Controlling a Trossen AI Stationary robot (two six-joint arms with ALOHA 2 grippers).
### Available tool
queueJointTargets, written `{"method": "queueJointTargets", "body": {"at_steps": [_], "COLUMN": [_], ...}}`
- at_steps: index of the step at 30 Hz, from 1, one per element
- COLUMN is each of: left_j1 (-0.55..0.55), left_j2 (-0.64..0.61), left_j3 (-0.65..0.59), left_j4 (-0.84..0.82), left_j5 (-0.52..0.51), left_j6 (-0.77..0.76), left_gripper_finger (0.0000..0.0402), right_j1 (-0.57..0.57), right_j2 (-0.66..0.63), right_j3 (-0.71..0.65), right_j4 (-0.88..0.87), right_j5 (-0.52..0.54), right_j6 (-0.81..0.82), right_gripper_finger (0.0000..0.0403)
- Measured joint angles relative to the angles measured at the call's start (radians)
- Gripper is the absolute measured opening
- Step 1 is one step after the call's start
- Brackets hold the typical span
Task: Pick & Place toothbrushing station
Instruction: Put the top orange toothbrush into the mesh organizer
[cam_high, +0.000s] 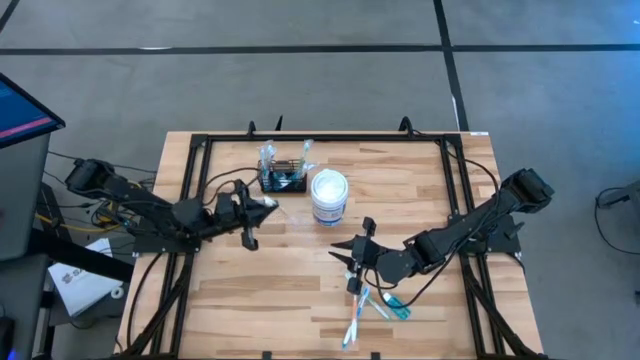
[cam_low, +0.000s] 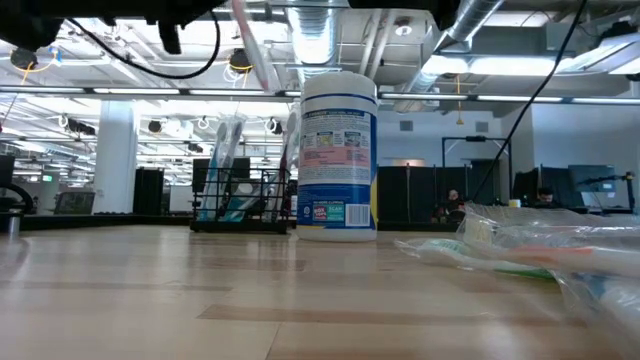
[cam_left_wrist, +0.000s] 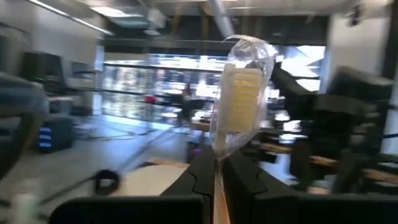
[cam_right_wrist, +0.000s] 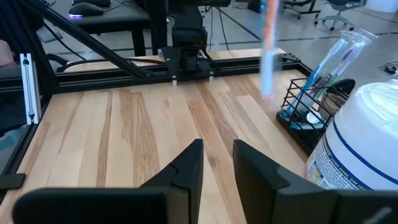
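Observation:
The toothbrushing station, a small black wire rack (cam_high: 283, 181) (cam_right_wrist: 309, 106) (cam_low: 240, 203), stands on the table's far middle with several wrapped toothbrushes upright in it. My left gripper (cam_high: 266, 206) (cam_left_wrist: 217, 167) hovers just left of it, on its near side, shut on a wrapped toothbrush (cam_left_wrist: 241, 99) (cam_low: 250, 48). My right gripper (cam_high: 355, 250) (cam_right_wrist: 217, 163) waits open above the table's middle, near the white tub, with nothing between its fingers. My left gripper pinches the wrapped toothbrush between its two fingers, just below the bristle head, on the clear wrapper (cam_left_wrist: 217, 149). The fingers come from the table's left, about level. The head sticks out past the fingertips, and the toothbrush is clear of the table.
A round white lidded tub (cam_high: 329, 196) (cam_low: 338, 160) (cam_right_wrist: 360, 146) stands right of the rack. Several wrapped toothbrushes (cam_high: 368, 305) (cam_low: 540, 250) lie on the table near the front right. A black frame (cam_high: 320, 138) runs round the table's edges.

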Motion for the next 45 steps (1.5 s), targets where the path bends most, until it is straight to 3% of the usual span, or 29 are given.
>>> {"method": "queueJointTargets", "body": {"at_steps": [11,16,34,45], "left_j1": [0.0,0.021,0.163,0.238], "left_j2": [-0.071,-0.072,-0.071,-0.069], "left_j3": [-0.004,-0.004,-0.004,-0.004], "left_j4": [-0.117,-0.117,-0.261,-0.284], "left_j5": [-0.347,-0.425,-0.506,-0.464], "left_j6": [0.138,0.171,0.195,0.182], "left_gripper_finger": [0.0005,0.0005,0.0005,0.0005], "right_j1": [0.0,0.0,0.001,0.002], "right_j2": [0.0,0.0,0.0,0.0], "right_j3": [0.0,0.0,0.0,0.0], "right_j4": [-0.003,-0.003,-0.004,-0.004], "right_j5": [0.0,0.0,-0.001,-0.001], "right_j6": [0.0,0.0,0.0,0.0], "right_gripper_finger": [0.0078,0.0078,0.0078,0.0078]}}
